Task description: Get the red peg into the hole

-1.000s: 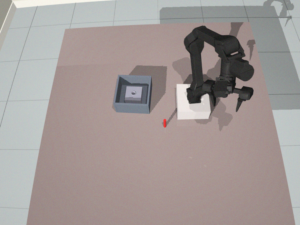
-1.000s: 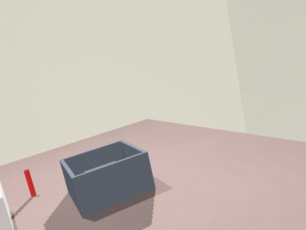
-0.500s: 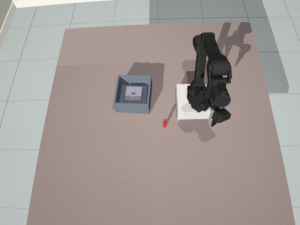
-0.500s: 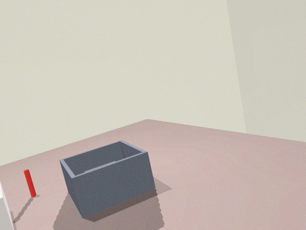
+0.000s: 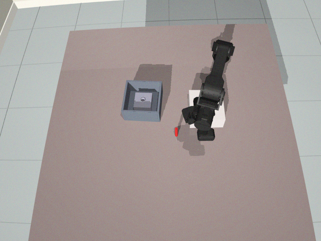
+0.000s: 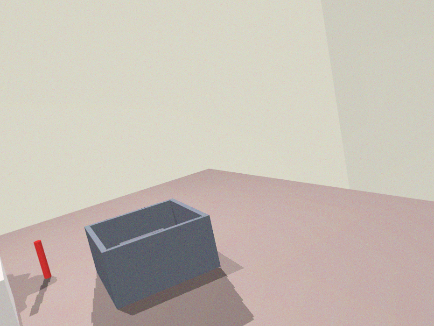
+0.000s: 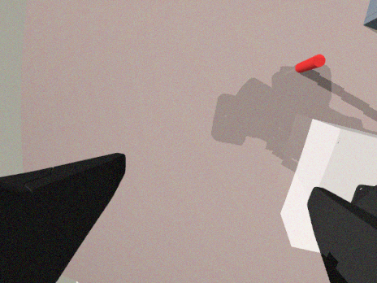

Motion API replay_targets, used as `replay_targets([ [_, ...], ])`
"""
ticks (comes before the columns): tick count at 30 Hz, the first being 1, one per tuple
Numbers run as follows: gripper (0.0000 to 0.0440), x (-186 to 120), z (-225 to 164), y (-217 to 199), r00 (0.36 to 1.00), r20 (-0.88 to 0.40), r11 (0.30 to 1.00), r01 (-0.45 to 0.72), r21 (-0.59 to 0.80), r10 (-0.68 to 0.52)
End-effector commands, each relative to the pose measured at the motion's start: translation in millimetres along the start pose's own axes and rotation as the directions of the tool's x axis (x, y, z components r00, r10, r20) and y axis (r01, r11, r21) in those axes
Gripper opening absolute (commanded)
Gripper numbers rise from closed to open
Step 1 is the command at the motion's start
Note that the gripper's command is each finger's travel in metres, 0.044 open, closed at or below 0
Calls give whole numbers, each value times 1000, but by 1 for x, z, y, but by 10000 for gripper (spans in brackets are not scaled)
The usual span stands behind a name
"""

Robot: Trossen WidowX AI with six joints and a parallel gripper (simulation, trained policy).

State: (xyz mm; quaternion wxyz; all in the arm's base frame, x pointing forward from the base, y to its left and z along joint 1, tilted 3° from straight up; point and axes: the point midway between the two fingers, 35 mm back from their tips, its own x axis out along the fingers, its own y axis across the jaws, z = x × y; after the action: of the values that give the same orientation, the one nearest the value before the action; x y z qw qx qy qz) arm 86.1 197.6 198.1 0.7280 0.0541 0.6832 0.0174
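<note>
Red peg (image 5: pixel 176 132) (image 6: pixel 42 259) (image 7: pixel 310 63) stands upright, presumably for easy grasping; my gripper (image 5: pixel 198 127) (image 7: pixel 217 180) is spread wide, holding nothing.

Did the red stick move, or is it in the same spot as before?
No, the red peg stands in the same spot, between the blue-gray box and the white block.
</note>
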Motion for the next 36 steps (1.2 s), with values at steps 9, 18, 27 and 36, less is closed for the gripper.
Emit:
replay_targets([
  [9, 440, 51, 33, -39, 980, -103, 927, 193, 320, -169],
  [18, 440, 88, 49, -69, 948, -187, 816, 318, 483, -259],
  [27, 440, 122, 57, -89, 921, -239, 736, 390, 553, -308],
  [36, 439, 156, 64, -99, 913, -245, 709, 407, 576, -325],
])
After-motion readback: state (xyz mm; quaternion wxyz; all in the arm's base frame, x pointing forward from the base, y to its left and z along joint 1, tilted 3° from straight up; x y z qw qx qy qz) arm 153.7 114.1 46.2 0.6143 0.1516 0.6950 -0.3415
